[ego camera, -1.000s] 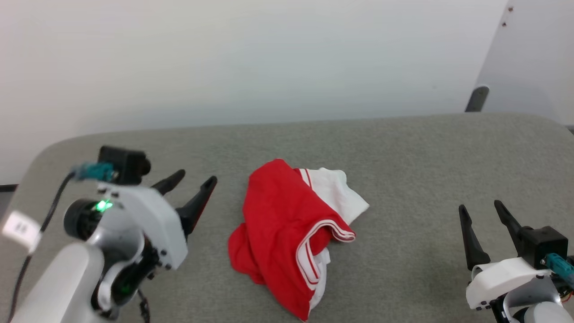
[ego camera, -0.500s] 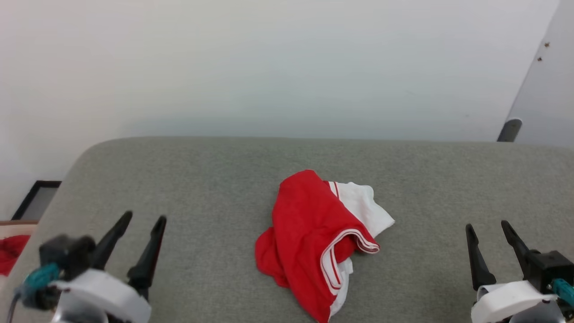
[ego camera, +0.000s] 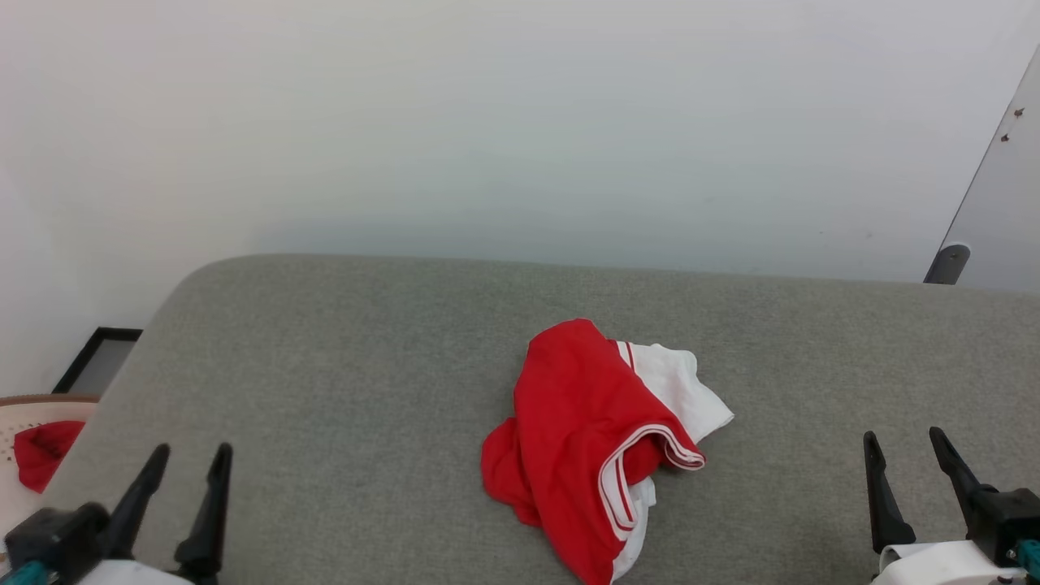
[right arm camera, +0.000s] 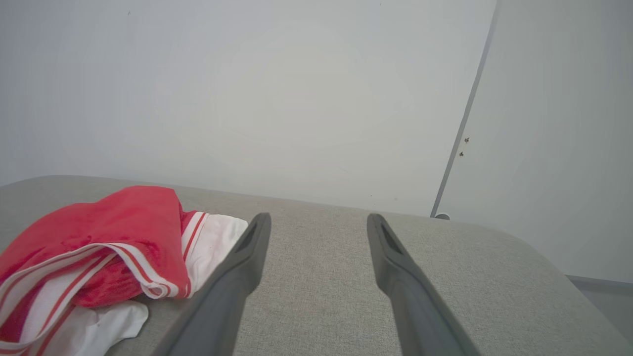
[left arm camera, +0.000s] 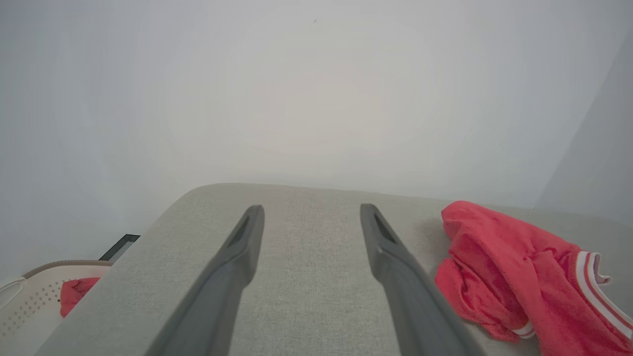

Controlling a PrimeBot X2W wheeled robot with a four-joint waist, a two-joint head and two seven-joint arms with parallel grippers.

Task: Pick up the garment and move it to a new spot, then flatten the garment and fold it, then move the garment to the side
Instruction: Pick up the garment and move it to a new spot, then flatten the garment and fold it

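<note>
Plainly, right wrist view bares white sleeve folds of the garment (right arm camera: 99,222).

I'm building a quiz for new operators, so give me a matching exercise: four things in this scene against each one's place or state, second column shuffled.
1 garment
2 left gripper
3 right gripper
4 small red cloth

A in the pale basket beside the table
B crumpled mid-table
C jaws open, head view's lower right
D jaws open, head view's lower left

Pairs: 1-B, 2-D, 3-C, 4-A
</note>
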